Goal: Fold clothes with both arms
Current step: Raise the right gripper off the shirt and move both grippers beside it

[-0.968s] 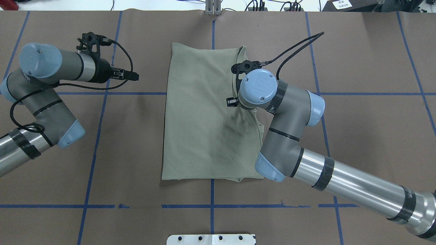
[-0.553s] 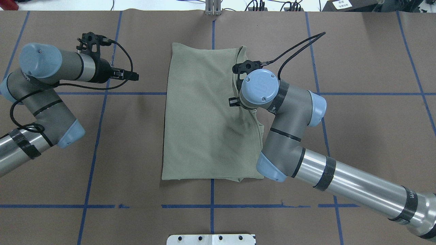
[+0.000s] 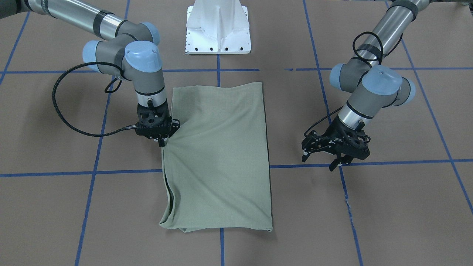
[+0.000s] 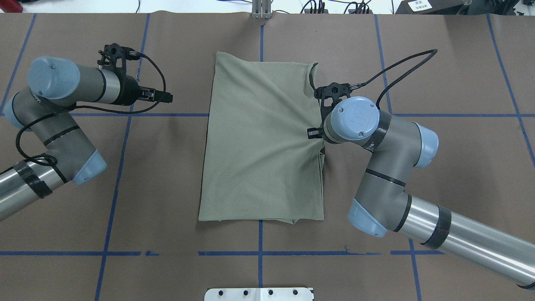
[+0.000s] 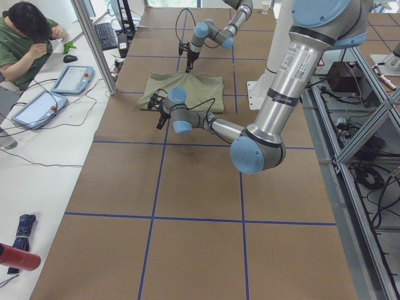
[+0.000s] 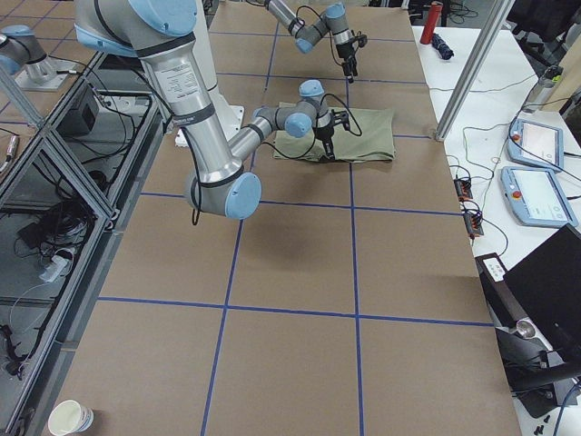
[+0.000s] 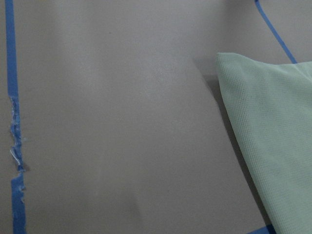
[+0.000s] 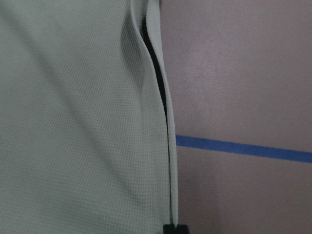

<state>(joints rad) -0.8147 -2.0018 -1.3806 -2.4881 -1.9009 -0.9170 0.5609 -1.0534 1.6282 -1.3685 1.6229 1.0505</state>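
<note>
Overhead exterior view of a brown paper-covered bench point(image 4: 459, 83) marked into squares with blue tape point(image 4: 260, 267). A pale sage-green shirt point(image 4: 261, 142) lies folded into a tall rectangle at the bench's middle, straddling the centre tape line. The right arm point(image 4: 382, 188) reaches in from the lower right and bends down over the shirt's right edge, about halfway along it. Creases fan out across the cloth from that spot (the fabric looks taut toward it).

In the front-facing view, the right fingers point(image 3: 162, 141) point straight down and are closed on that edge of the shirt, pinching it. The right wrist view shows the layered knit edge running beside bare bench, with a tape line crossing.

The left arm point(image 4: 62, 138) is folded up at the left side, well apart from the shirt. The left fingers point(image 3: 332, 166) hover over bare bench near a tape line, tips apart and holding nothing. The left wrist view shows mostly bare bench, with one corner of the shirt at its right.

A white pedestal base point(image 3: 218, 27) stands at the robot's side of the bench. In the left side view a person point(image 5: 25, 44) sits off to one side.
</note>
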